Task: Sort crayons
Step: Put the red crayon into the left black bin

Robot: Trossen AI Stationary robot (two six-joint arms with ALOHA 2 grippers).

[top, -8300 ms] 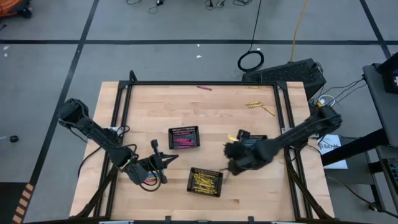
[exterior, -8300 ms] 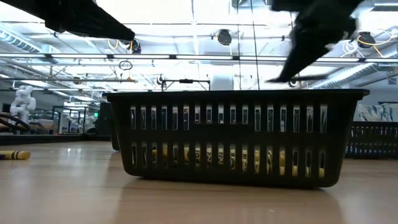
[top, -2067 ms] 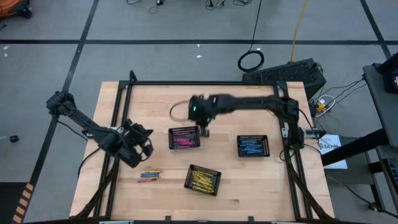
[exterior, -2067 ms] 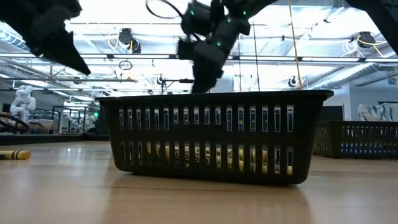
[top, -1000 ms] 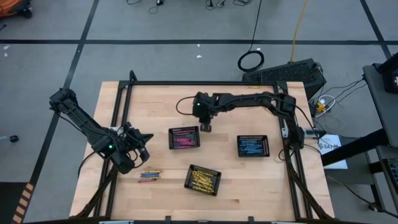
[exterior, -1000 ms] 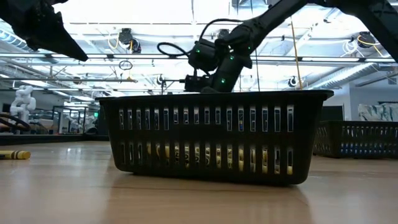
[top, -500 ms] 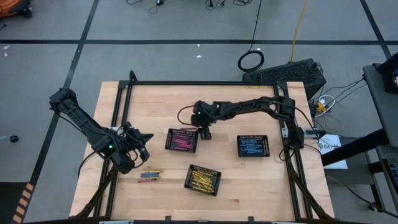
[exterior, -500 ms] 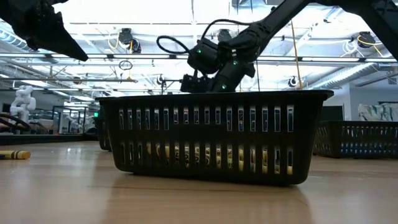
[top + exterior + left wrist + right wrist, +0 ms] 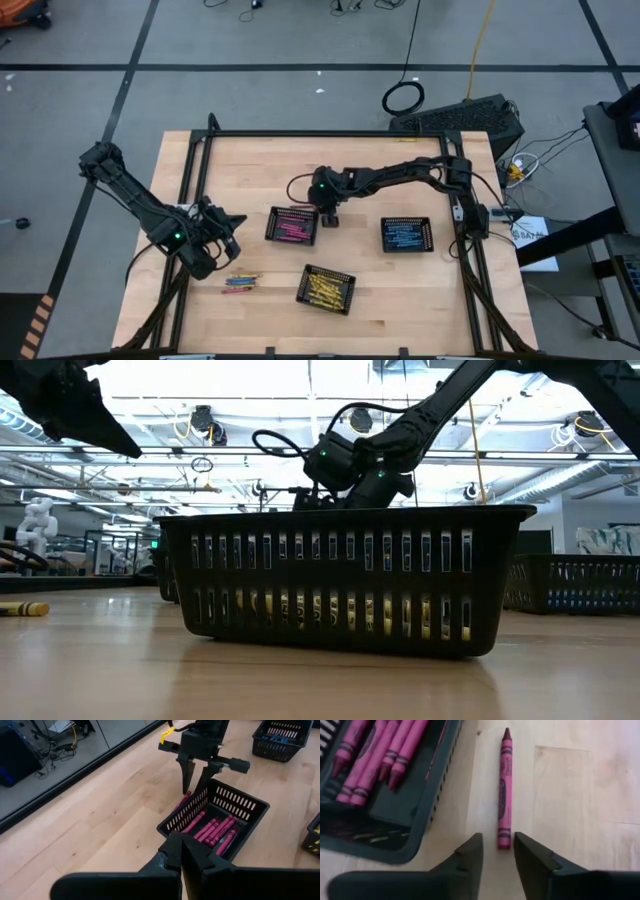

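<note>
A lone pink crayon (image 9: pixel 505 790) lies flat on the wood beside the back wall of the black tray of pink crayons (image 9: pixel 292 226). My right gripper (image 9: pixel 498 851) is low over the crayon's blunt end. It is open, one finger on either side of that end, and I see no touch. From the left wrist view, the right gripper (image 9: pixel 195 777) points down beside the tray's corner. My left gripper (image 9: pixel 181 851) is shut on nothing, held above the table's left part (image 9: pixel 230 225).
A tray of yellow crayons (image 9: pixel 328 290) sits near the front edge and fills the low view (image 9: pixel 340 580). A tray of blue crayons (image 9: pixel 406 235) is on the right. Several loose crayons (image 9: pixel 240 283) lie at the front left. Black frame rails (image 9: pixel 200 160) border the table.
My right gripper has come down toward the table and toward its left, ending by the pink tray's back wall over the loose crayon. The pink tray has slid slightly toward the table's left and turned a little. The left arm has moved toward the table's left.
</note>
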